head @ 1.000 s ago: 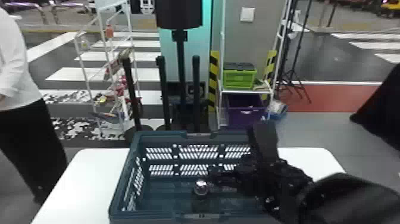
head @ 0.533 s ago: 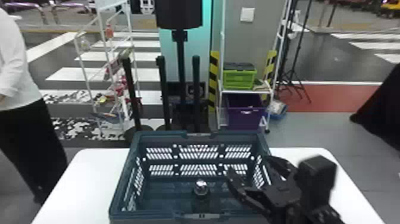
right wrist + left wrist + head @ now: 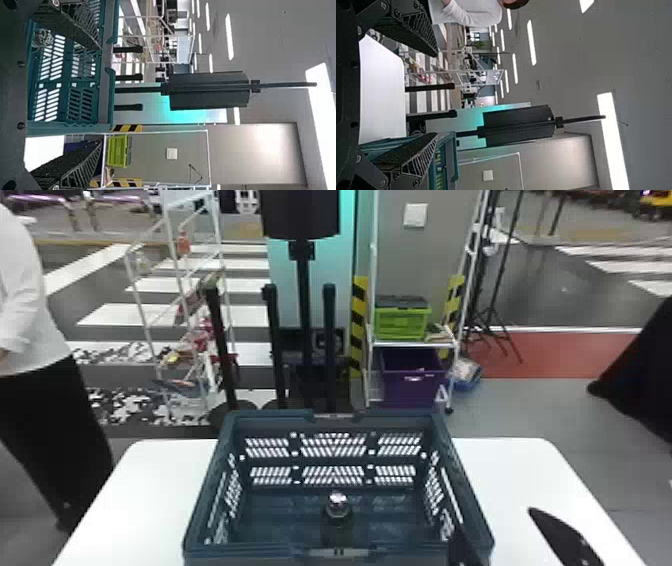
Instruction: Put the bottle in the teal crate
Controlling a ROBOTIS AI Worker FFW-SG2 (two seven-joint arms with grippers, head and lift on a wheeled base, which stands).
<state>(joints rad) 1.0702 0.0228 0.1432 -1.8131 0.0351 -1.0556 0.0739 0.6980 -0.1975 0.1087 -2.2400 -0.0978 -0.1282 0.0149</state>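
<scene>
While holding the right tool [image 3: 100, 95] spread and empty, is showing the bottle [image 3: 337, 517] upright in the teal crate [image 3: 240, 549], to that tool's left; apparently finishing the placing, next likely needing only retreat without nudging anything.

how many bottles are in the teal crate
1: the bottle stands in the teal crate, about midway between its sides, toward the near wall, which could hide something low.
</scene>
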